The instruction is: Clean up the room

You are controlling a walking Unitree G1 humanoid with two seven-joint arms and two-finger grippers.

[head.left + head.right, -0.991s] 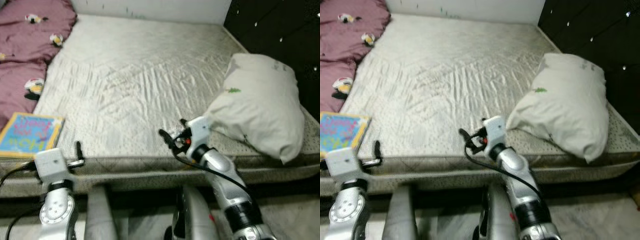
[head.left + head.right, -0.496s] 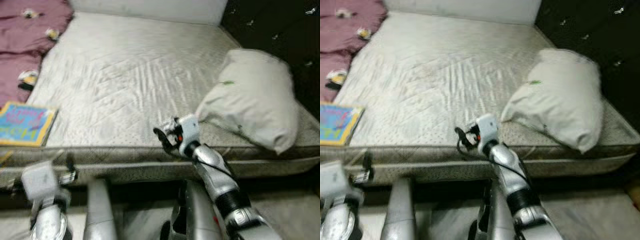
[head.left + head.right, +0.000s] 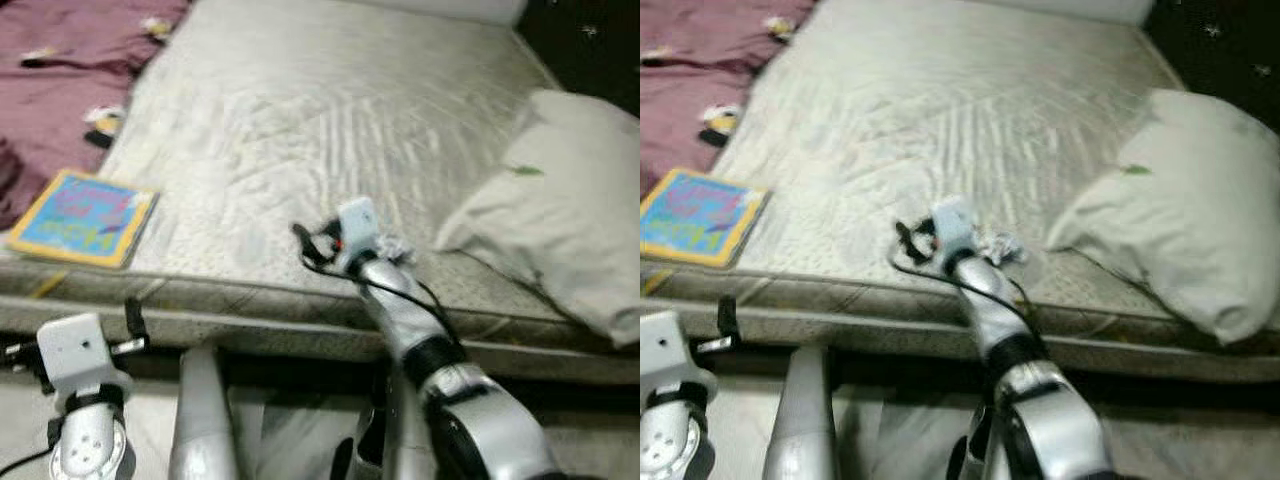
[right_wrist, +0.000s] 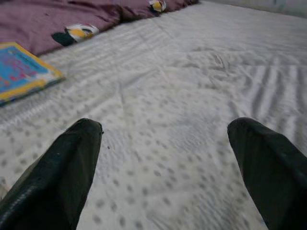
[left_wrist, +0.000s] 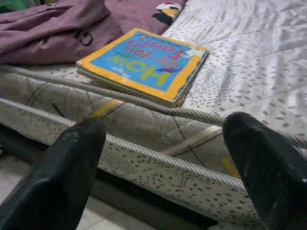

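Bedding in maroon, a blanket [image 3: 60,60] printed with small figures, was noted heaped at the far left of the mattress [image 3: 330,110]. Beside it, on the near left corner and close to the mattress edge, a picture book [image 3: 85,204] with a blue cover and yellow border was recorded lying flat.

Below that corner, in front of the mattress side and clear of it, the left gripper [image 5: 163,167] was seen with its fingers [image 5: 62,177] spread wide and nothing between them; in its wrist view the book was framed just above and between the tips.

Toward the middle, the right gripper [image 4: 165,163] was held low over the quilted surface, past the near edge, fingers [image 4: 57,167] likewise wide apart and empty, pointed toward the book and blanket. Small crumpled scraps [image 3: 998,243], too blurred to identify, were noted just beside its wrist.

At the far right a white pillow [image 3: 560,215] was seen lying askew across the corner.

The step was judged to be an approach, with no item yet taken. The book was judged the likeliest target: the left gripper would need to be raised above the mattress edge, carried forward, and closed across the book's near edge.
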